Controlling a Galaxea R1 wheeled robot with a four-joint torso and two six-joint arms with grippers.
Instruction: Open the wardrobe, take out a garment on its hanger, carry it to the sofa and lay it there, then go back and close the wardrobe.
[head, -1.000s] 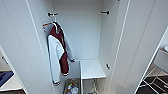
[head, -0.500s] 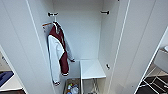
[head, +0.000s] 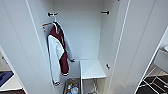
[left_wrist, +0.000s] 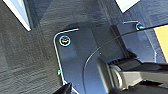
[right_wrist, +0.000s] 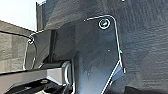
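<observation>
The wardrobe (head: 82, 37) stands straight ahead in the head view, white inside. Both its doors are swung wide, the left door (head: 17, 50) and the right door (head: 140, 45) framing the opening. A maroon varsity jacket with white sleeves (head: 58, 53) hangs at the left of the interior from a brownish hanger (head: 47, 24), below a dark rail bracket (head: 52, 14). In the wrist views both arms hang low over the robot's dark base (left_wrist: 75, 62) and the carpet. A dark tip of my left gripper (left_wrist: 66, 88) shows at the frame edge.
A white shelf box (head: 91, 68) fills the wardrobe's lower right. A bin of small items (head: 71, 87) sits on its floor. Beyond the left door lies something blue (head: 5, 77). Beyond the right door are white furniture legs (head: 155, 80) on dark carpet.
</observation>
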